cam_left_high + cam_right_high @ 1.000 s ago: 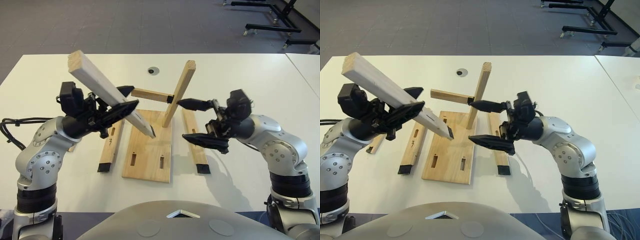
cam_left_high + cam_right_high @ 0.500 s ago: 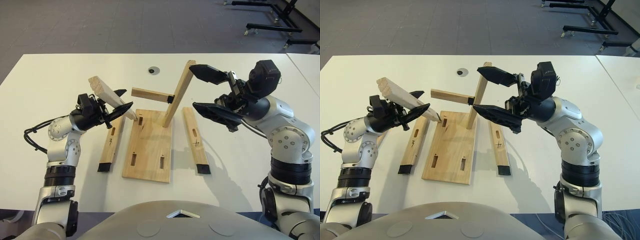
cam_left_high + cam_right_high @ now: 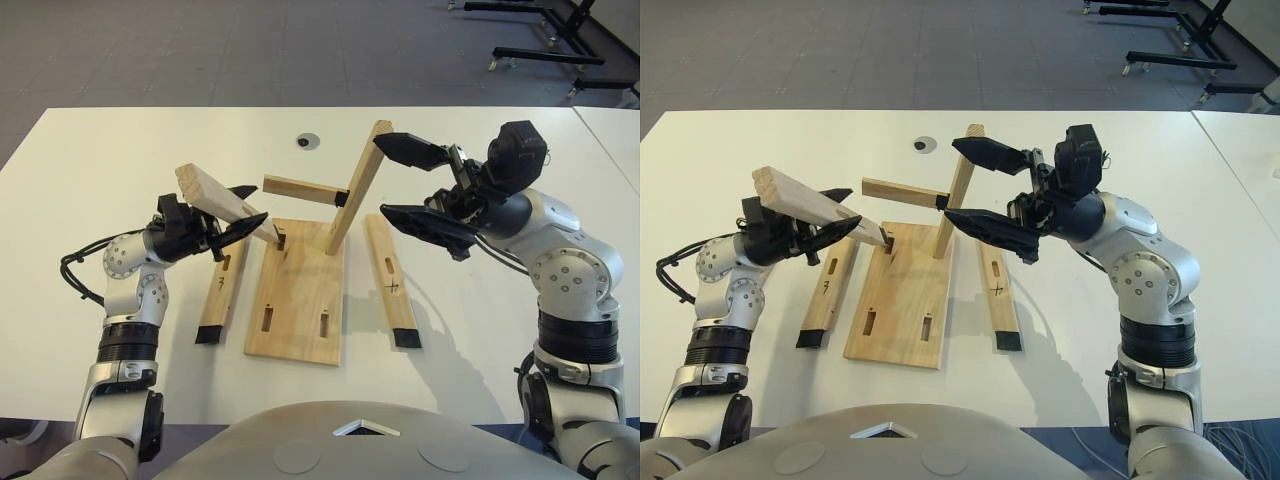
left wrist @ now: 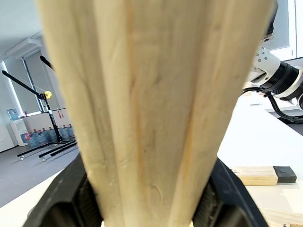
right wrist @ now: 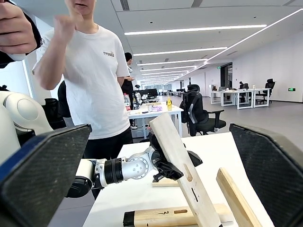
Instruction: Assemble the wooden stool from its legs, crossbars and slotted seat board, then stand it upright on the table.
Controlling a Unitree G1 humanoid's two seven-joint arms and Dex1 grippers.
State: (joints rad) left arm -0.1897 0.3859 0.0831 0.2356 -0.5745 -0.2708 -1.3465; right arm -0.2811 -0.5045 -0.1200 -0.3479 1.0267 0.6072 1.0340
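Observation:
The slotted seat board (image 3: 295,310) lies flat mid-table. One leg (image 3: 358,185) stands tilted in a far slot, with a crossbar (image 3: 303,189) sticking out toward the left. My left gripper (image 3: 240,215) is shut on another leg (image 3: 212,195), tilted, its lower end at the board's far-left slot; the same leg (image 4: 151,109) fills the left wrist view. My right gripper (image 3: 382,176) hangs open just right of the standing leg's upper part, one finger above the other. Its wrist view shows the held leg (image 5: 182,175). Two legs (image 3: 223,290) (image 3: 390,280) lie beside the board.
A round grommet (image 3: 307,141) sits in the table behind the board. A black cable (image 3: 75,270) loops off my left arm. Metal frames (image 3: 545,55) stand on the floor beyond the table's far edge.
My left arm swung its leg down and away until the lower end reached the board's far-left slot. My right gripper rose a little, stayed wide open and came up beside the standing leg.

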